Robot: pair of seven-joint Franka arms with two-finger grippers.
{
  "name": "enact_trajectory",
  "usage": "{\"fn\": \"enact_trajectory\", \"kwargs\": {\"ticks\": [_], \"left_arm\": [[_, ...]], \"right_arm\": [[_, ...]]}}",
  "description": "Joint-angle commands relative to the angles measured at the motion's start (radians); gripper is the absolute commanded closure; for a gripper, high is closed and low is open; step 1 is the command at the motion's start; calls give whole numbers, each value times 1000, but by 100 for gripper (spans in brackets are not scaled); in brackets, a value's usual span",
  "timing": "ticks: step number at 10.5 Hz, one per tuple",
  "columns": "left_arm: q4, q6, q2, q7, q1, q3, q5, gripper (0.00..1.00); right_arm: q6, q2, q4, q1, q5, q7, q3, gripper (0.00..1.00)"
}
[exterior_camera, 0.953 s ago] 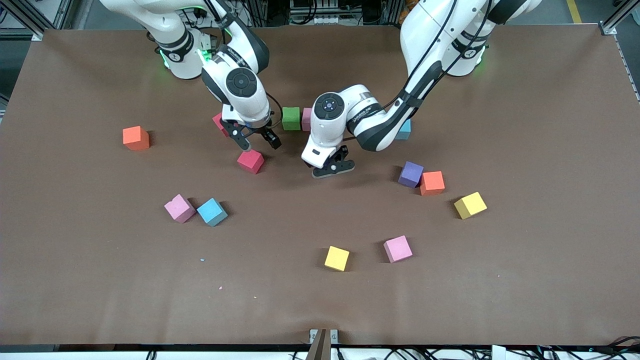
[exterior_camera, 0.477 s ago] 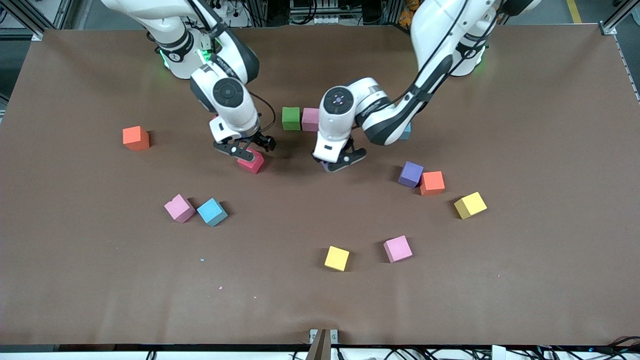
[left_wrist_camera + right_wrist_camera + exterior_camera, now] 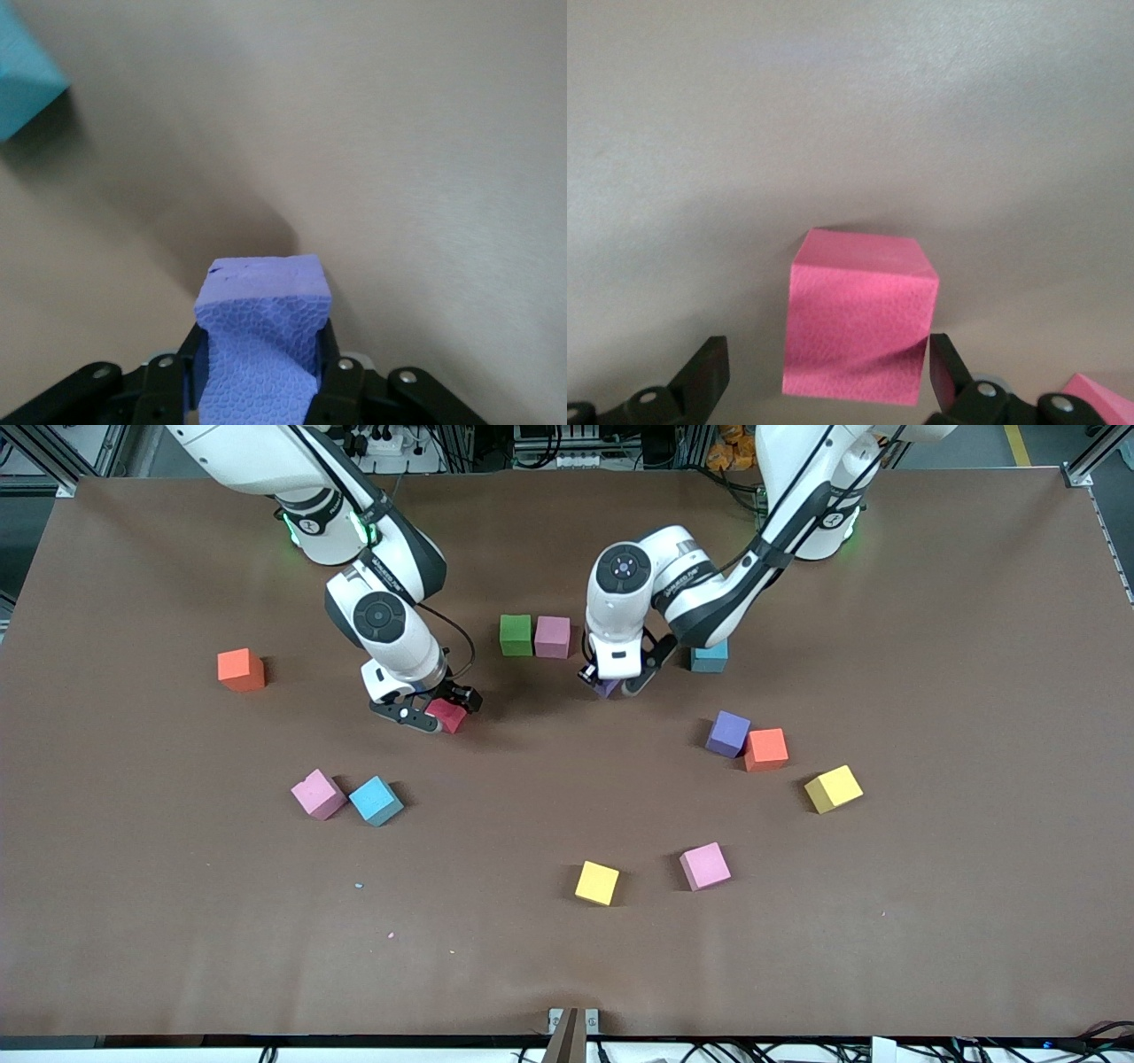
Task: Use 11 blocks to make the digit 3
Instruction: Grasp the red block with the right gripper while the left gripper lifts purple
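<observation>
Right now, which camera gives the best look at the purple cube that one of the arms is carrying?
The left wrist view: the purple cube fills the foreground, squeezed between the left gripper's fingers. The front view shows only a sliver of it under the left gripper, near the light blue cube. The right wrist view does not show it.

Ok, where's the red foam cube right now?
The red foam cube sits on the brown table between the right gripper's open jaws, nearer the front camera than the green foam cube.

- worktop (image 3: 930,921): plain brown
- red block (image 3: 859,317): matte
- purple block (image 3: 263,341): honeycomb-textured face
- green block (image 3: 515,635)
- pink block (image 3: 553,637)
- light blue block (image 3: 376,801)
- orange block (image 3: 241,670)
- yellow cube (image 3: 597,883)
</observation>
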Motion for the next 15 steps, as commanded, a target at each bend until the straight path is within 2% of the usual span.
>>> {"fn": "enact_trajectory", "kwargs": {"ticks": [1,5,8,9,10,11,12,13,15], "left_arm": [[-73,7,-52,-160,50,-59,-23,81],[-74,17,-34,-453,61,-84,-23,81],[-73,25,-22,-527,47,-90,-11,81],[-73,33,-14,-562,35,-90,5,81],[-73,39,-8,-606,28,-90,29,81],[-73,40,3,-672,23,-90,79,81],[-68,43,17,-742,12,-90,138,81],[-64,43,29,-784,12,-90,173,81],[-61,43,32,-789,11,-90,175,81]], "right_arm": [[-26,-2,0,-40,-23,-17,14,0],[40,47,-5,-44,-15,45,13,0],[46,61,-6,-44,-15,55,13,0],[46,65,-6,-47,-15,72,11,33],[46,70,-5,-48,-15,93,10,73],[48,68,-3,-48,-14,99,8,84],[51,68,3,-44,-14,121,8,86],[52,68,11,-28,-21,112,11,86],[51,58,15,68,-95,93,13,85]]}}
